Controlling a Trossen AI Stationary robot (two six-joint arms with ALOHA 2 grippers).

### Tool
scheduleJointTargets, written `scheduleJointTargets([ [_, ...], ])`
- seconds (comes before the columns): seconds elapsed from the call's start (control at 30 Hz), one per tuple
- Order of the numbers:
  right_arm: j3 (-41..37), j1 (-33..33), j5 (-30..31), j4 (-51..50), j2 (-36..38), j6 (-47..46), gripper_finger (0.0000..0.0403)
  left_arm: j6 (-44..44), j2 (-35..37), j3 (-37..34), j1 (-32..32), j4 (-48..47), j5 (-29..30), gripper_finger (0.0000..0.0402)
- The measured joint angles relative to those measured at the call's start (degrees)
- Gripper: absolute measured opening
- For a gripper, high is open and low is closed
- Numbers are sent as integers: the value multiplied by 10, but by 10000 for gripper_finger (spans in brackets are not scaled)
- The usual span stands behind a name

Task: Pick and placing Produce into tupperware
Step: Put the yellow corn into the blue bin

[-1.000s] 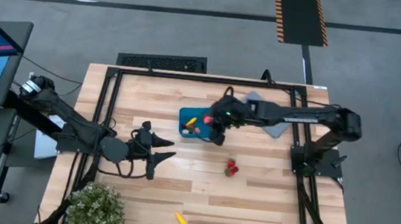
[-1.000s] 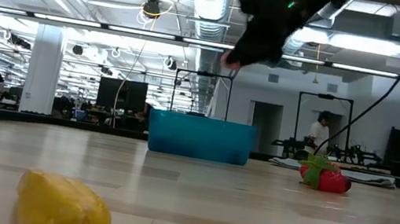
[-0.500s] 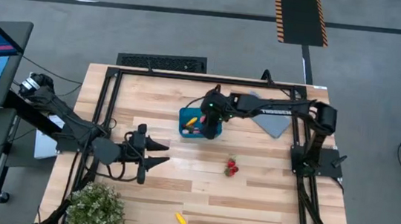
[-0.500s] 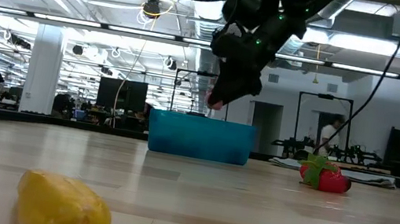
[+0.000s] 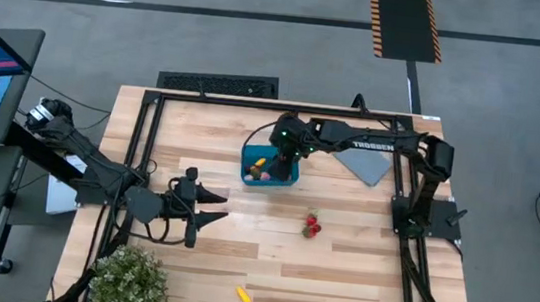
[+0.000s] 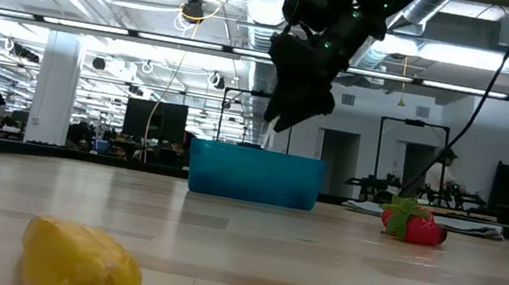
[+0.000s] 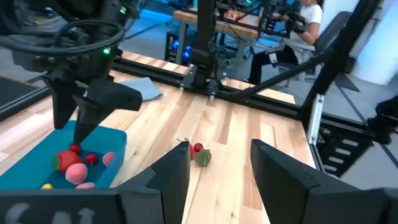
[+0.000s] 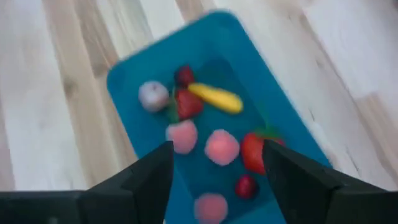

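The teal tupperware stands at the table's far middle. It holds several pieces of produce: red and pink berries and one yellow piece. My right gripper hangs open just above it, pointing steeply down, nothing between its fingers. A red berry with green leaves and a yellow piece lie on the bare wood. My left gripper waits open at the table's left, clear of everything, and looks toward the tupperware.
A flat grey lid lies right of the tupperware, under the right arm. A leafy green plant stands at the near left corner. Black frame rails edge the table. Bare wood lies between the tupperware and the near edge. People show in the room behind.
My right gripper has carried a pink piece toward the table's left, over the tupperware, and sunk toward it. It has opened, and the piece no longer shows at its fingertips.
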State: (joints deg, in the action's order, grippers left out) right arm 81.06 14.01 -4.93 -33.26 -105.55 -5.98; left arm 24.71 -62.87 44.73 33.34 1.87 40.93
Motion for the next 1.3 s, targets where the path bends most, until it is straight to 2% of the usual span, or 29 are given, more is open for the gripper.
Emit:
scheduleJointTargets([
  [0.1, -1, -21, -20, -29, 13, -2, 269, -11, 0, 0, 0, -18, -47, 160],
  [0.23, -1, -79, -21, -15, 48, -6, 270, -4, 0, 0, 0, -69, -118, 160],
  [0.43, -1, -178, 68, 26, 113, -33, 270, 1, -4, 0, -1, -119, -137, 160],
  [0.57, -1, -245, 137, 33, 157, -66, 270, 0, -30, 0, -3, -146, -174, 160],
  [0.73, -1, -327, 242, 35, 204, -93, 270, -10, -85, 0, -4, -141, -238, 160],
  [0.97, -1, -407, 320, 38, 232, -152, 270, -30, -169, 8, -3, -89, -308, 160],
  [1.17, -1, -449, 352, 33, 228, -204, 270, -89, -272, 58, 1, -73, -368, 160],
  [1.3, -1, -466, 355, 35, 228, -239, 270, -124, -330, 109, 7, -100, -377, 160],
])
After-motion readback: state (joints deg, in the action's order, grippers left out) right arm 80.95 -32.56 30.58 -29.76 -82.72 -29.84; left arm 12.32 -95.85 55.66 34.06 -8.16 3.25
